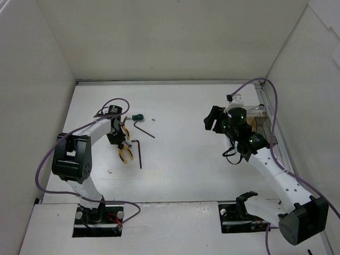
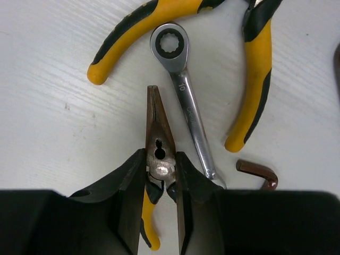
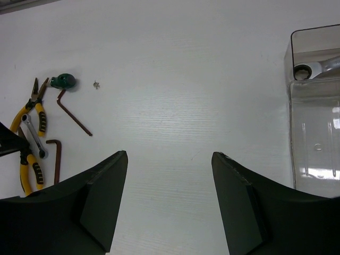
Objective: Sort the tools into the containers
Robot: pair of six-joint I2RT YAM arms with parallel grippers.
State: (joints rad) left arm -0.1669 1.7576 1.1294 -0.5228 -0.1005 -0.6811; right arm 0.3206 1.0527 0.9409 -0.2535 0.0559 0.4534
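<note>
My left gripper (image 2: 160, 159) is shut on the pivot of yellow-handled needle-nose pliers (image 2: 155, 119), low at the table, nose pointing away from me. A silver wrench (image 2: 186, 101) lies just to their right. A second pair of yellow-handled pliers (image 2: 257, 79) lies spread beyond it. A brown hex key (image 2: 257, 172) is at the right. In the top view the left gripper (image 1: 118, 139) is over the pliers (image 1: 126, 153). My right gripper (image 3: 170, 159) is open and empty above bare table. A clear container (image 3: 313, 133) to its right holds another silver wrench (image 3: 313, 69).
A green-handled screwdriver (image 1: 138, 117), a long hex key (image 1: 143, 129) and a tiny screw (image 1: 153, 120) lie behind the left gripper. Another hex key (image 1: 138, 151) lies to its right. The container (image 1: 256, 125) is partly hidden behind the right arm by the right wall.
</note>
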